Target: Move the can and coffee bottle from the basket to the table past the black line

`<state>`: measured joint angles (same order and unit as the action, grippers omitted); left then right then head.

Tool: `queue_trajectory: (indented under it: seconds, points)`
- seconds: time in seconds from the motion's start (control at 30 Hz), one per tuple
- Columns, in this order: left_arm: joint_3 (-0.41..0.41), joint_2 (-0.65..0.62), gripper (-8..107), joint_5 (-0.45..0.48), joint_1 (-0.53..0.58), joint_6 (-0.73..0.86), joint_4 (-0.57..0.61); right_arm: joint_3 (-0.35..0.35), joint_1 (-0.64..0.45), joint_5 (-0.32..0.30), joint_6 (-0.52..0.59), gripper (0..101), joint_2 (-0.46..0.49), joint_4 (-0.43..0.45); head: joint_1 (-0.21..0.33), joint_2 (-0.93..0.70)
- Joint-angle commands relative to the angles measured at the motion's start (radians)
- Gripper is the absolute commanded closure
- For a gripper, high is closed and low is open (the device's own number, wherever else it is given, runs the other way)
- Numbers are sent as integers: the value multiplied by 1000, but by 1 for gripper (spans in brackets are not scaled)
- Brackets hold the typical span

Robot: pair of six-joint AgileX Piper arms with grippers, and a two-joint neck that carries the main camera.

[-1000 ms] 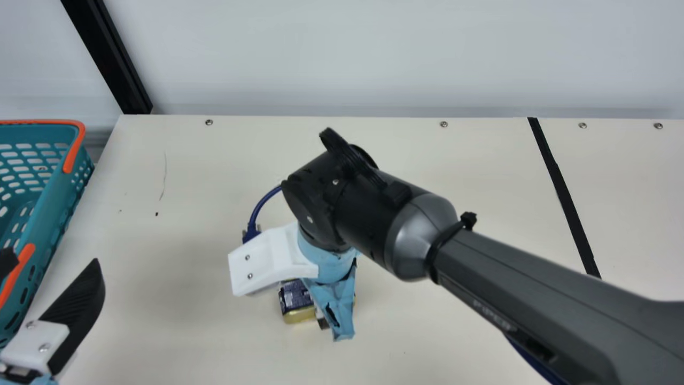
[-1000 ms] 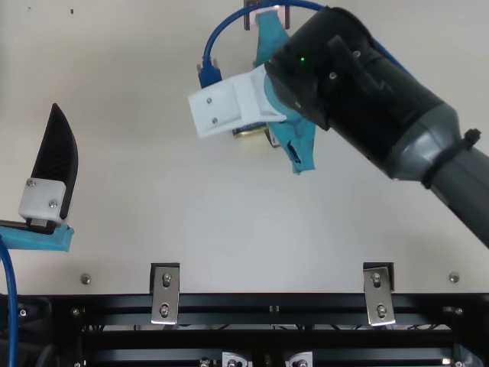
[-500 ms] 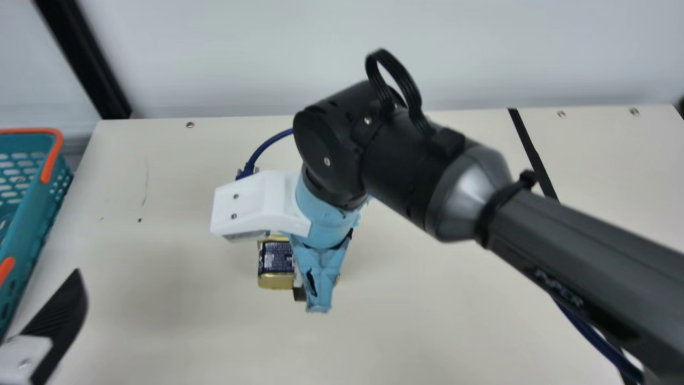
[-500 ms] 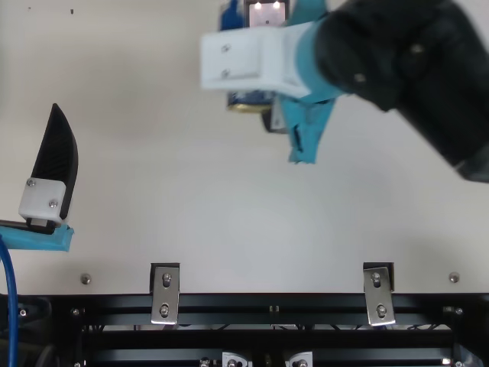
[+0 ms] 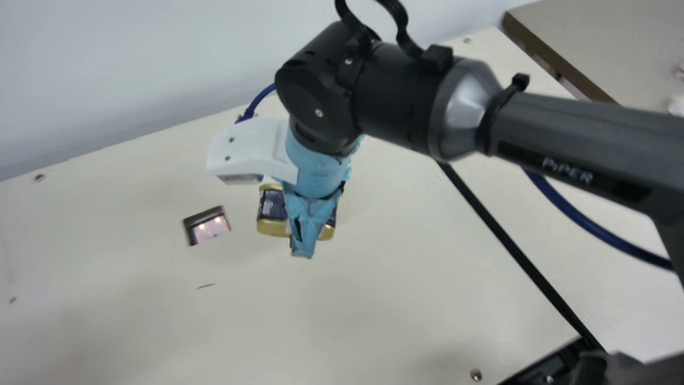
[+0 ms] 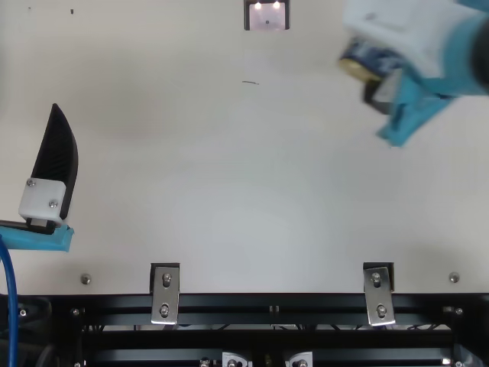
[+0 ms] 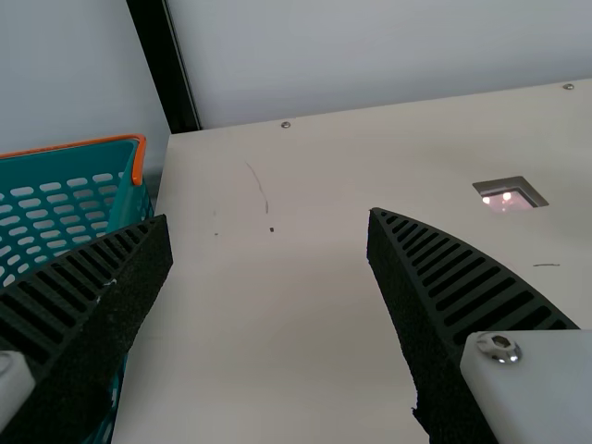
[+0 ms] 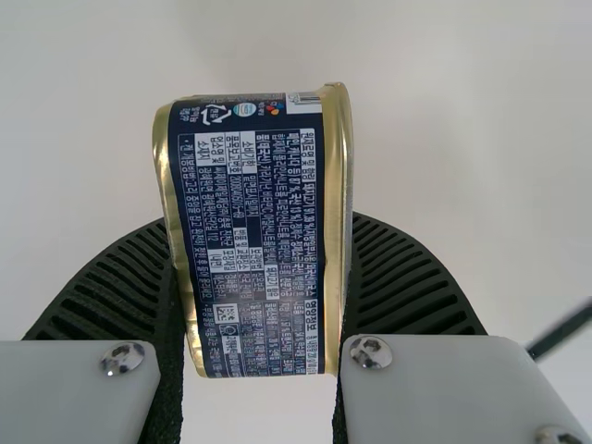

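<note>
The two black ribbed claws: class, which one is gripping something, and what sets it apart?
The robot's right claw: it is closed on the dark blue metal can with gold rims, whereas the left claw stands open and empty.

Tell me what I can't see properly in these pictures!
Middle of the can: main view, behind the right gripper.
The can's writing: top view, blurred.
Far end of the black line: main view, behind the right arm.
Rest of the basket: left wrist view, cut off by the edge and behind the left gripper.
</note>
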<state>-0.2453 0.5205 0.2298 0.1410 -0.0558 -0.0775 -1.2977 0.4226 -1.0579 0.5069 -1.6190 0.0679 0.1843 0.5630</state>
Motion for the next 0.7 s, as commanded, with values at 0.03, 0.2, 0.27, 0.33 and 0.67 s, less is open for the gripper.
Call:
queue_trajectory:
  seconds: [0.03,0.2,0.27,0.33,0.67]
  points:
    - [0,0,9,0,0,0,0,86,-89,4,-73,101,84,29,26,82]
    - [0,0,9,0,0,0,0,183,-219,-2,-133,101,189,58,45,205]
    - [0,0,9,0,0,0,0,215,-275,-7,-148,101,225,71,48,226]
    - [0,0,9,0,0,0,0,244,-333,-9,-162,101,259,85,48,226]
    - [0,0,9,0,0,0,0,341,-612,9,-146,101,346,150,48,226]
